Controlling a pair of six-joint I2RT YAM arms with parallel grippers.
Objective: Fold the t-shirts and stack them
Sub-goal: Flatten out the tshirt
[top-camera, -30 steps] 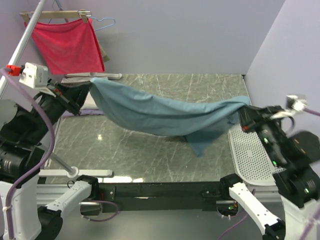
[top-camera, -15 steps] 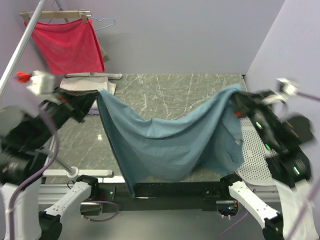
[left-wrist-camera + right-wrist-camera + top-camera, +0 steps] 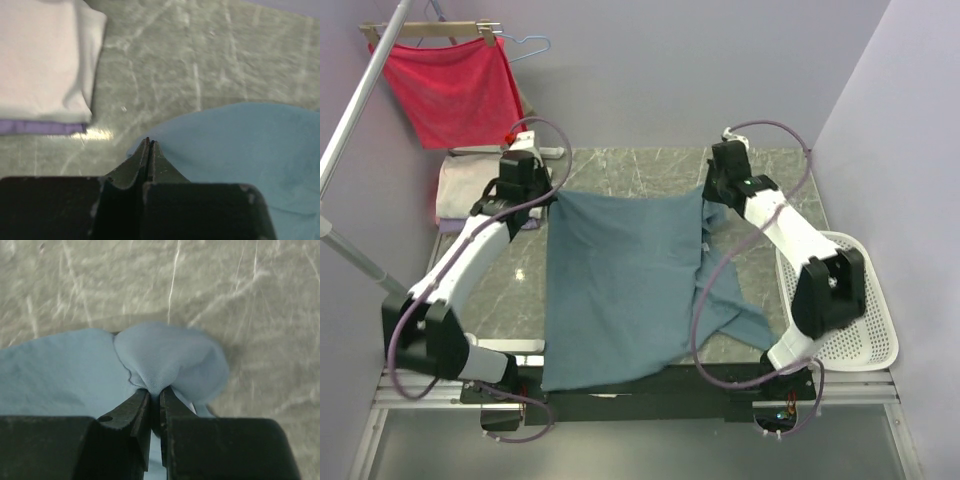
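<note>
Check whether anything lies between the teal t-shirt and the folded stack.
Nothing visible. Only bare marble table separates the teal t-shirt from the folded stack; the left gripper and right gripper pinch its far corners.

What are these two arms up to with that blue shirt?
They are laying a teal tee out on the table. The left gripper and the right gripper each pinch one far corner. The tee slopes down from the grippers, its near hem reaching over the table's front edge, not yet folded. A folded stack sits at the far left.
</note>
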